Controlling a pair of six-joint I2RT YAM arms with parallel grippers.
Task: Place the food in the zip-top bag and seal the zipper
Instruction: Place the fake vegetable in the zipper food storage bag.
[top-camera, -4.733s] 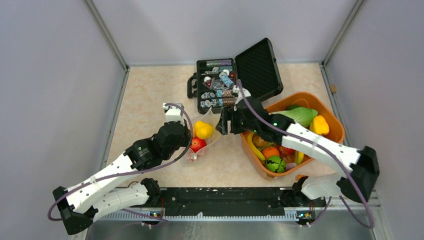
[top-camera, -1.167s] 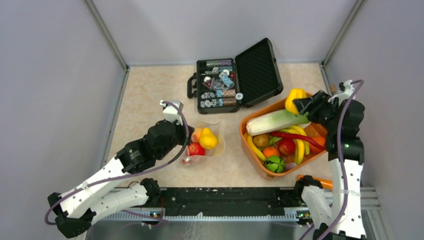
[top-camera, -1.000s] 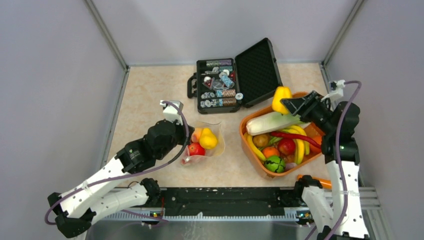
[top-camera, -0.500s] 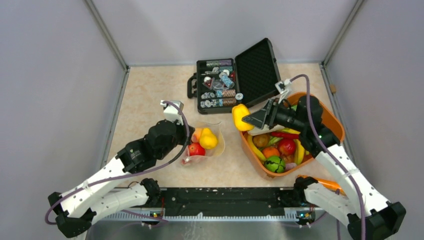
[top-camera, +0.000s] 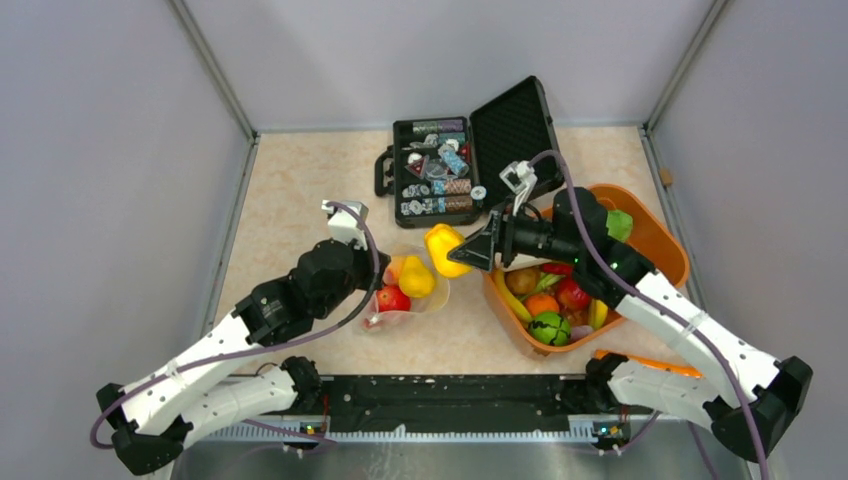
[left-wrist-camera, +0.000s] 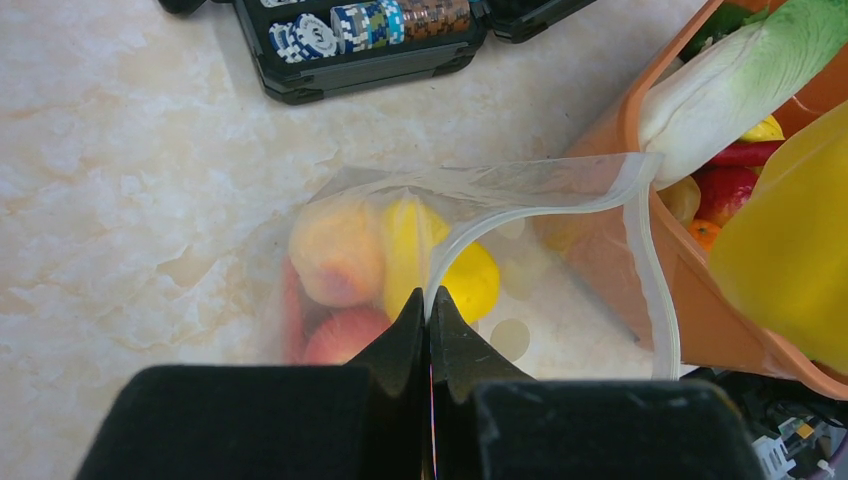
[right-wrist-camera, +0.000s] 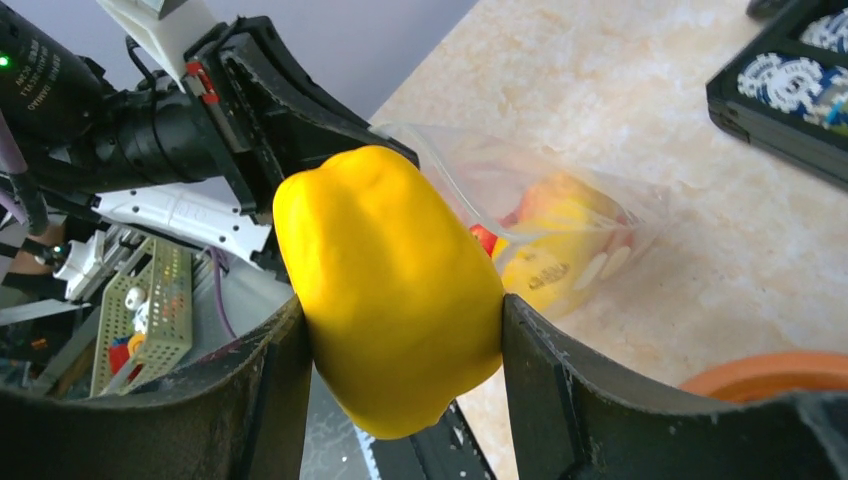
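Observation:
The clear zip-top bag (top-camera: 428, 290) lies on the table with its mouth open toward the right. It holds a peach (left-wrist-camera: 335, 250), a red fruit (top-camera: 393, 297) and a yellow fruit (top-camera: 416, 280). My left gripper (left-wrist-camera: 428, 303) is shut on the bag's zipper (left-wrist-camera: 520, 212) strip and holds that edge up. My right gripper (top-camera: 462, 252) is shut on the yellow pepper (top-camera: 443, 250) and holds it in the air just above the bag's open mouth; the pepper also shows in the right wrist view (right-wrist-camera: 390, 285).
An orange oval tub (top-camera: 664, 243) with more toy food stands at the right. An open black case (top-camera: 385, 172) with poker chips lies behind the bag. Grey walls close in the table on three sides.
My right gripper carried the yellow pepper from above the tub leftward to the bag's mouth. The left gripper and the bag stayed still.

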